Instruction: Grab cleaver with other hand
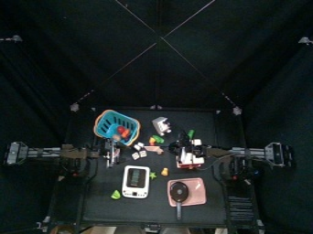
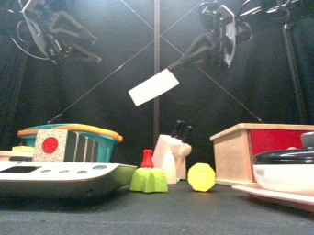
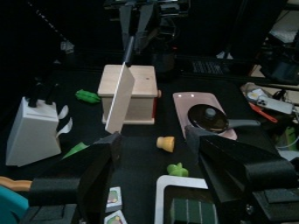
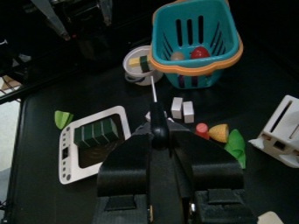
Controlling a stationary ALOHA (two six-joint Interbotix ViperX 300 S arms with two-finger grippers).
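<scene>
- The cleaver (image 2: 153,87) hangs in mid-air above the middle of the table, blade tilted, its dark handle pinched by the right gripper (image 4: 156,118), whose jaws are closed on it; in the right wrist view the blade shows only edge-on as a thin pale line
- In the left wrist view the cleaver (image 3: 126,74) stands tall straight ahead, the right arm gripping it from above
- The left gripper (image 3: 158,157) is spread wide, with nothing between its jaws, and faces the blade from close by without touching it
- The teal basket (image 4: 195,37) with an orange rim holds small pieces, red and yellow among them; just beside it a small white bowl (image 4: 139,61) has something dark and green inside
- The pinkish-brown box (image 3: 128,94) sits behind the blade; I cannot tell what it contains
- A pink tray (image 3: 207,109) carries a dark round pan
- A white device with a screen (image 4: 93,140) lies flat near the table's front, with green and yellow toy pieces around it
</scene>
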